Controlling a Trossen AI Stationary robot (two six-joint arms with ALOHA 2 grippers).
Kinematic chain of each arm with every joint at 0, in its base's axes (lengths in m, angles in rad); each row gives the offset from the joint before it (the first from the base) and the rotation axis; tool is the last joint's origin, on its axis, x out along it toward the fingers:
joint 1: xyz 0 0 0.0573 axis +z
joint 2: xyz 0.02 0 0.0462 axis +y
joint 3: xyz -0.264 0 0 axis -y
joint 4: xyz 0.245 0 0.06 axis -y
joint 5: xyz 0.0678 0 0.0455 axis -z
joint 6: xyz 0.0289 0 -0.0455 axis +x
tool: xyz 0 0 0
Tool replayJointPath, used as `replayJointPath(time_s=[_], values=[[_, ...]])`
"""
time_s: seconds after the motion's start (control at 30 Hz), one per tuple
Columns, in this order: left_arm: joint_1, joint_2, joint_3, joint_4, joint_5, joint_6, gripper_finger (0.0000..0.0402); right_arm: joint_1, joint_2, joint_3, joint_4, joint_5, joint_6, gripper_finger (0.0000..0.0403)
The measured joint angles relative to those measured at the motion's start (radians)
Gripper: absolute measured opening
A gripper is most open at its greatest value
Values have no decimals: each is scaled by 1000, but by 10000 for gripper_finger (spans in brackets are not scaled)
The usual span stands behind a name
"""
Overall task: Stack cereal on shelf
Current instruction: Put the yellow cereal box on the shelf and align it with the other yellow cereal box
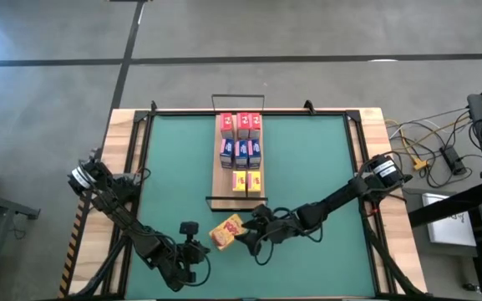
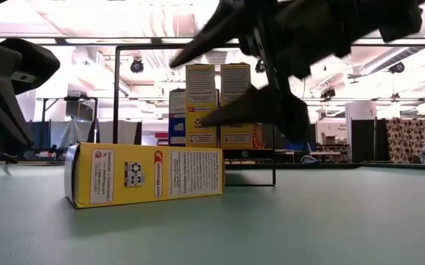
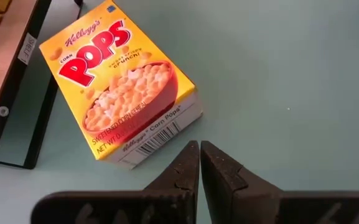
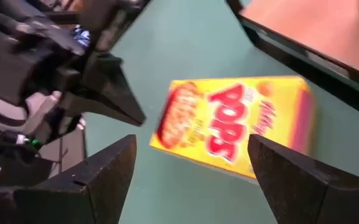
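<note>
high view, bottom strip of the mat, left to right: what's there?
left gripper with fingers shut → yellow cereal box lying flat on the green mat → right gripper with fingers open beside the box. The shelf with the other boxes sits farther up, past this strip.

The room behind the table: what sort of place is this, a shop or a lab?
Probably a robotics lab or workshop in a large open hall, not a shop. The low view shows a high ceiling with strip lights and workstations far behind. From above, two robot arms flank a green mat, with loose cables beside the table.
</note>
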State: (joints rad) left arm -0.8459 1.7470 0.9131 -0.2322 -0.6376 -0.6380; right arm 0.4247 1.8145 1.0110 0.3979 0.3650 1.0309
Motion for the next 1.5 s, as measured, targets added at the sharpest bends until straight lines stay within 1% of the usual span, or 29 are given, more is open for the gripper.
replayJointPath(time_s=[0.1, 0.17, 0.3, 0.4, 0.47, 0.6, 0.87, 1.0, 1.3, 1.5], values=[[0, 0, 0, 11, -4, 6, 0, -2, 0, 21, -10, -1, -28, 299], [0, 0, 0, 48, -16, 28, 0, -2, 0, 37, -48, -1, -33, 299], [0, 0, 0, 117, -100, 106, 0, -2, 0, 67, -120, -1, -37, 299], [7, 0, 0, 113, -173, 141, 0, -2, 0, 73, -140, 0, -38, 299], [18, 0, -3, 113, -199, 152, 0, -2, 0, 75, -139, 0, -38, 299], [36, 0, -29, 113, -201, 145, 0, -2, 0, 74, -139, -1, -41, 299], [21, 0, -50, 115, -149, 103, 0, -2, 0, 70, -163, -12, -26, 299], [22, 0, -50, 116, -148, 102, 0, -2, 2, 68, -170, -28, -21, 299], [22, 0, -59, 127, -165, 101, 0, -2, 2, 68, -173, -28, -21, 299], [22, 0, -74, 135, -165, 62, 0, -2, 2, 68, -184, -28, -21, 299]])
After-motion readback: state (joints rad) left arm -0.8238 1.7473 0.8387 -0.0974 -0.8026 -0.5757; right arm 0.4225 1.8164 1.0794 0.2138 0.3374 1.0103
